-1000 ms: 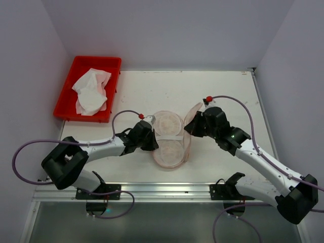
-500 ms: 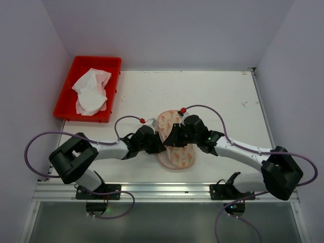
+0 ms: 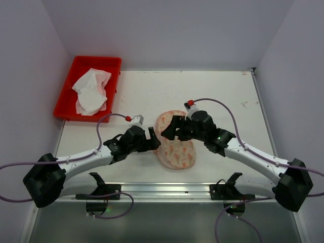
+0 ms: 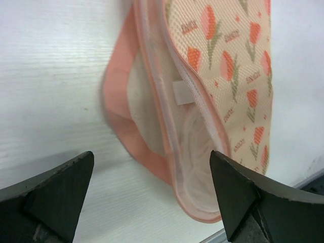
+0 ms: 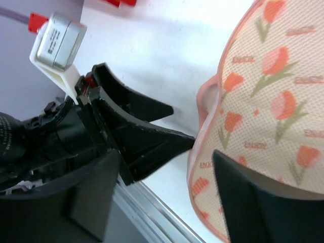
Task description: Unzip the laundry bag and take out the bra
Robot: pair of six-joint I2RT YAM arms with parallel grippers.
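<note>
- The left gripper (image 3: 154, 137) has its fingers (image 4: 55, 197) spread wide apart and holds nothing.
- The laundry bag (image 3: 177, 149) lies on the white table (image 3: 152, 91), straight ahead of this gripper. From the left wrist, its pink-trimmed edge sits in front of the gap between the two fingertips.
- On that near edge the two padded halves gape a little. A pale lining and a white strip show between the pink trims. I cannot tell how far the zip runs.
- The right gripper (image 3: 168, 130) faces the left one from the other side, over the bag's far end. Its fingers (image 5: 253, 202) are also apart, with nothing clamped between them.
- In the right wrist view, the bag's printed top passes to one side of the gap, and the left gripper's fingertips point in close from across it.
- A red tray (image 3: 96, 61) sits well away from both grippers, beyond the left arm at the table's far corner. It holds a crumpled white cloth (image 3: 91, 91).
</note>
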